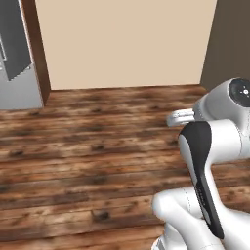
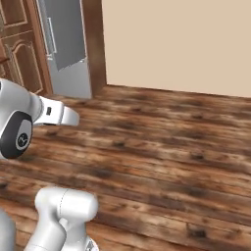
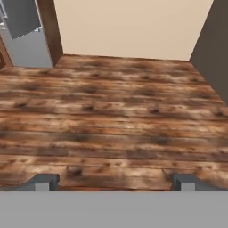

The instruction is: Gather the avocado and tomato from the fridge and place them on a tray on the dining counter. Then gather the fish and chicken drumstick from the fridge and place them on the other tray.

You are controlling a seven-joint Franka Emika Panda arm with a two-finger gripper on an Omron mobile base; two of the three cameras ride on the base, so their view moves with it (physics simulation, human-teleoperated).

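Observation:
The grey fridge stands at the far left against the back wall, its door partly open. In the right base view the fridge shows its vertical bar handle. The hand view has the fridge in its upper left corner. My gripper is open, its two dark fingertips set wide apart over bare floor with nothing between them. The avocado, tomato, fish, chicken drumstick, trays and dining counter are out of view.
Dark wood-plank floor stretches ahead to a beige wall. A brown wood panel borders the fridge on its right, and wooden cabinets stand to its left. A dark wall closes the right side.

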